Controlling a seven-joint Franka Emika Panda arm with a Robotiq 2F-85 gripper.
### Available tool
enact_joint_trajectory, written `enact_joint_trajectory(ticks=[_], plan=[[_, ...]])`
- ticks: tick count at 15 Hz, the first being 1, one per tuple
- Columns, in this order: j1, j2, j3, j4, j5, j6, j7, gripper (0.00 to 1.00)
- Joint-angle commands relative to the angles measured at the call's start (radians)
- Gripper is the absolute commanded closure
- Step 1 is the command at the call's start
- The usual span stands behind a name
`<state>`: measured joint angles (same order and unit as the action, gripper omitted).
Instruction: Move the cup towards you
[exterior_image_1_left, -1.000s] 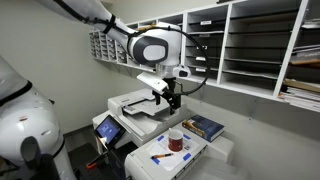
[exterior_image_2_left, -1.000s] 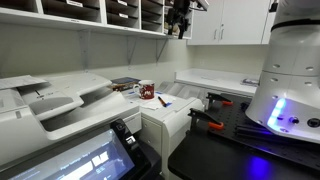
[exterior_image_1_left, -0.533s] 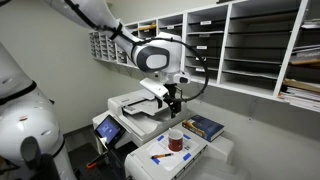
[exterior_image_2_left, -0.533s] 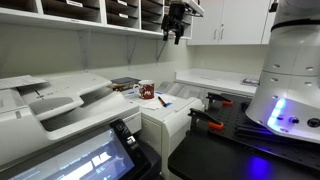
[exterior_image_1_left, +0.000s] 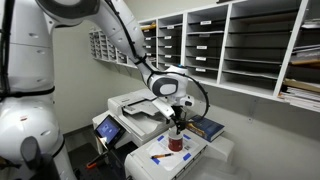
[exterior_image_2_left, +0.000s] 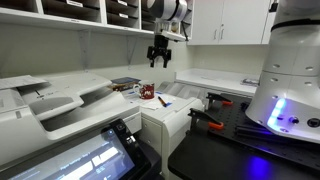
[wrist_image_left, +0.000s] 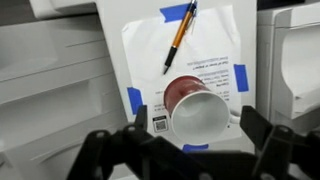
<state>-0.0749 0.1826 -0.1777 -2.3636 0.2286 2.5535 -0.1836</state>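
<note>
In the wrist view the jaws stand wide apart at the bottom edge, at about 8 and 4 o'clock of the cup (wrist_image_left: 200, 105), touching nothing; the cup stands on a sheet of paper (wrist_image_left: 215, 40) taped to the white surface (wrist_image_left: 112, 70), its pale mouth towards the camera; an orange pen (wrist_image_left: 178, 40) lies on the paper at 12 o'clock of the cup; in an exterior view a dark blue book (exterior_image_1_left: 204, 127) lies at 2 o'clock of the cup; shelves (exterior_image_1_left: 250, 50) line the wall behind.
</note>
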Motion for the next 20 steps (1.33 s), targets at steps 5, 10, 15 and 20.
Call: enact_joint_trajectory(ticks=[5, 10, 15, 20], plan=[[-0.054, 0.309, 0.055, 0.234, -0.011, 0.027, 0.145, 0.11], [-0.073, 0.389, 0.068, 0.293, -0.026, 0.012, 0.132, 0.58], [-0.084, 0.383, 0.085, 0.284, -0.031, 0.033, 0.112, 0.95], [-0.096, 0.351, 0.12, 0.248, -0.025, 0.045, 0.066, 0.98]])
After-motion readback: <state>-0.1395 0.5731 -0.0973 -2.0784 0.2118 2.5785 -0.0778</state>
